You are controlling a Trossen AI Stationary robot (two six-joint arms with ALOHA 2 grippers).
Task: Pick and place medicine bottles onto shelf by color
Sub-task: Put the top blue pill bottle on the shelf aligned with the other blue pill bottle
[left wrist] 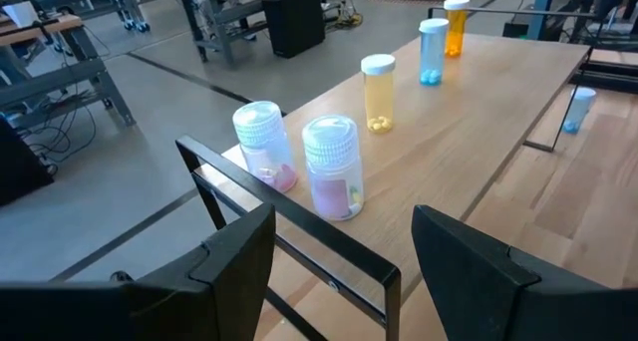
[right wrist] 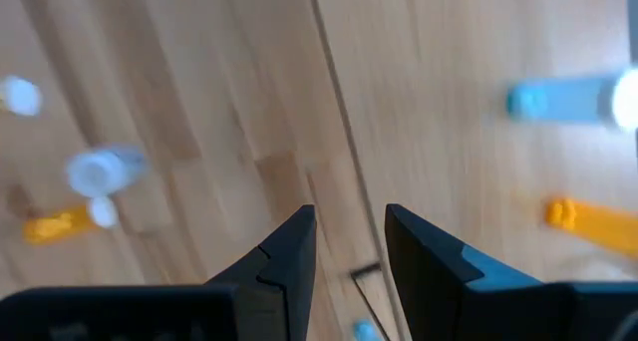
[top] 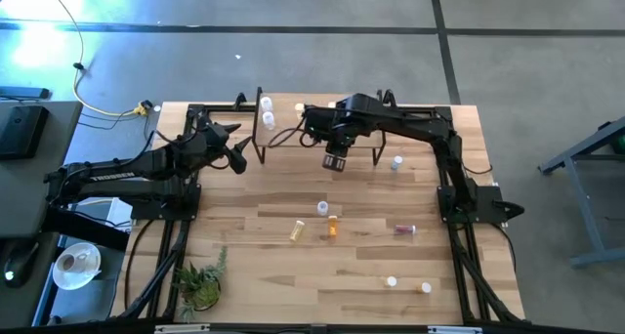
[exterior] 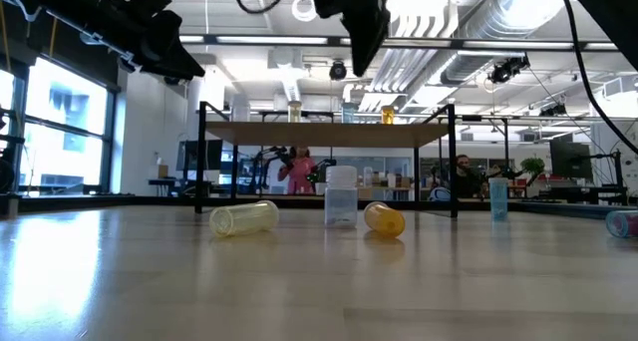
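**Five on the shelf, seven to go**

Light-wood table (top: 254, 275) on a grey floor, open workshop behind. Low shelf (top: 281, 115) at the table's far edge.

Off the left end of the shelf: left arm (top: 117, 173) raised, jaws wide apart and empty, looking along the board.

On the shelf, from its left end:
- two clear bottles with pinkish contents (left wrist: 261, 142) (left wrist: 334, 167), side by side
- a pale yellow bottle (left wrist: 379, 92)
- a blue bottle (left wrist: 432, 50)
- an orange bottle (left wrist: 456, 24)

All upright and roughly in a row. Judged as about five placed, sorted by colour so far.

Over the shelf's front edge, near its middle: right arm (top: 420, 129) reaching in, jaws pointing down, slightly apart, nothing between them.

On the table forward of the shelf:
- a yellow bottle lying down (top: 298, 231)
- a clear upright bottle (top: 322, 208)
- an orange bottle lying down (top: 333, 225)
- a pinkish bottle lying down (top: 404, 229)
- two white-capped bottles farther off (top: 392, 281) (top: 426, 288)

Just beside the shelf's right part: a bluish upright bottle (top: 396, 162).

Seven left to pick, by this count, so less than half done. No bottle in either jaws now. Lying bottles likely harder to take.
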